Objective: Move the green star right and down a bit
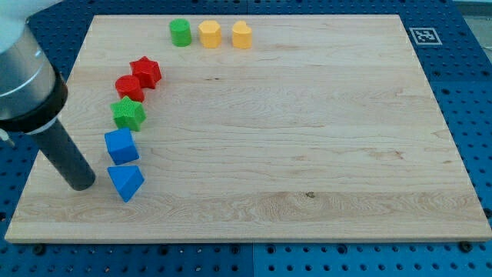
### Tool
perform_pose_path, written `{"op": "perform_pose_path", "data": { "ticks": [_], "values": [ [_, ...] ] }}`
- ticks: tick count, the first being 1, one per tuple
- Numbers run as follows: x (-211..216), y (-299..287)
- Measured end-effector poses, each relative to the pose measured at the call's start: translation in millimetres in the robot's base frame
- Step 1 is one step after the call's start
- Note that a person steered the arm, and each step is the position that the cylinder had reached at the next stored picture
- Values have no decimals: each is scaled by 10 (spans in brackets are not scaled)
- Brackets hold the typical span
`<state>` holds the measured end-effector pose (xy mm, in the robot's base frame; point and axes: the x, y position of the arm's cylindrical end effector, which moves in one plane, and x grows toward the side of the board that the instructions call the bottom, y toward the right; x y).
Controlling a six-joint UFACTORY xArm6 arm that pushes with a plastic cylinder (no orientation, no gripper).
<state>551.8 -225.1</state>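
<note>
The green star (128,113) lies on the wooden board (292,131) at the view's left, in a curved line of blocks. A red cylinder (129,87) touches it just above, and a red star (145,71) lies above that. A blue cube (121,145) sits just below the green star, and a blue triangular block (126,181) lies below the cube. My tip (81,182) rests on the board at the lower left, left of the blue triangular block and well below-left of the green star.
A green cylinder (181,32), a yellow hexagonal block (209,34) and a yellow block (241,35) stand in a row at the board's top edge. A black and white marker tag (424,35) is beyond the top right corner.
</note>
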Motion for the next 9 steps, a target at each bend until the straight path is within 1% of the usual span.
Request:
{"op": "perform_pose_path", "data": {
  "ticks": [1,2,4,5,6,8,9],
  "values": [
    [-55,-83],
    [-471,-252],
    [-1012,-558],
    [-1028,-559],
    [-1088,-419],
    [-1137,547],
    [-1129,858]
  ]
}}
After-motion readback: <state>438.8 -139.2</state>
